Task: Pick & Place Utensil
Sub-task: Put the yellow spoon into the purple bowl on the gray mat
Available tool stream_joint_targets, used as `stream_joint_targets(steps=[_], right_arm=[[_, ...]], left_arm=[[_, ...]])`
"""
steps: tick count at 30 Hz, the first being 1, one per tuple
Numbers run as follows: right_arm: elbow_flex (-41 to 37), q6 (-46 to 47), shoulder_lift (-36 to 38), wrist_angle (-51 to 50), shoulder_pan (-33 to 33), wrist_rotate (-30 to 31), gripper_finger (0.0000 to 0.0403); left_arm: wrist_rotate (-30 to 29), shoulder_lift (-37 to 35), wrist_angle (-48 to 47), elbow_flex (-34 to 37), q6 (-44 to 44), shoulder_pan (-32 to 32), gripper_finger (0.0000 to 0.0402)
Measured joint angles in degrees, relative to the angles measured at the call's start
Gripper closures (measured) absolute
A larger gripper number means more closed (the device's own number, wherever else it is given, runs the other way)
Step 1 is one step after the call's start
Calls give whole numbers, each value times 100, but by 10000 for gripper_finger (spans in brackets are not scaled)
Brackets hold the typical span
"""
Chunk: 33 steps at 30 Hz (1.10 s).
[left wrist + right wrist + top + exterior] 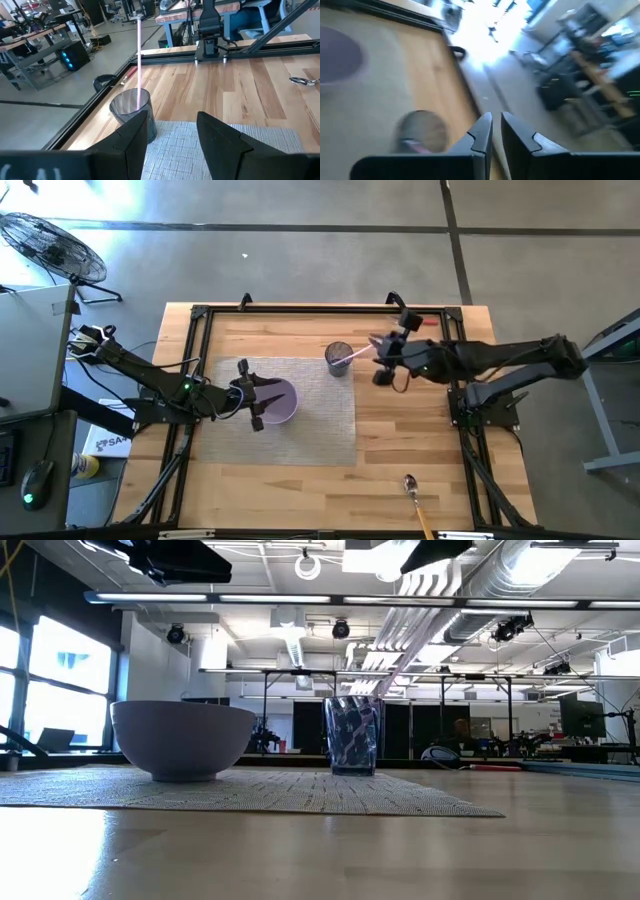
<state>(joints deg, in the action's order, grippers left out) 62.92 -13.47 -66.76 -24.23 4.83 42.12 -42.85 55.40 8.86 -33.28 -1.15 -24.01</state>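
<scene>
A pink thin utensil [356,355] stands slanted in a clear glass cup [338,360] on the far part of a grey woven mat [320,430]. Its lower end rests in the cup [352,735] and its upper end leans toward my right gripper [380,346]. That gripper [496,127] hovers above and just right of the cup, its fingers nearly shut with only a slit between them. My left gripper [255,402] is open and held above the left rim of a lavender bowl [282,402] on the mat. The left wrist view shows the utensil [138,60] upright in the cup [131,107]. My right gripper stands at the utensil's upper end [372,347], but I cannot tell whether it touches it. Nothing shows in the slit between the fingers [482,132] in its wrist view.
A spoon [411,483] with a wooden handle lies on bare wood near the table's near edge, right of the mat; it also shows as a spoon [302,80] in the left wrist view. A black frame [330,308] runs round the table. Bare wood lies right of the mat.
</scene>
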Motion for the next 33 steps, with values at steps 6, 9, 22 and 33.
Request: stream_joint_targets(steps=[6, 9, 22, 33], right_arm=[[0, 1412, 203, -541, 629, -1777, 390], [0, 2118, 108, -663, 897, -2628, 398], [0, 6130, -1565, -956, 2622, -3002, 402], [0, 10744, -2755, -935, 4369, -4242, 401]], left_arm=[[0, 0, 0, 0, -2, 0, 236], [0, 0, 0, 0, -1, 0, 236], [0, -1, -1, 0, -1, 0, 236], [0, 0, 0, 0, -2, 0, 236]])
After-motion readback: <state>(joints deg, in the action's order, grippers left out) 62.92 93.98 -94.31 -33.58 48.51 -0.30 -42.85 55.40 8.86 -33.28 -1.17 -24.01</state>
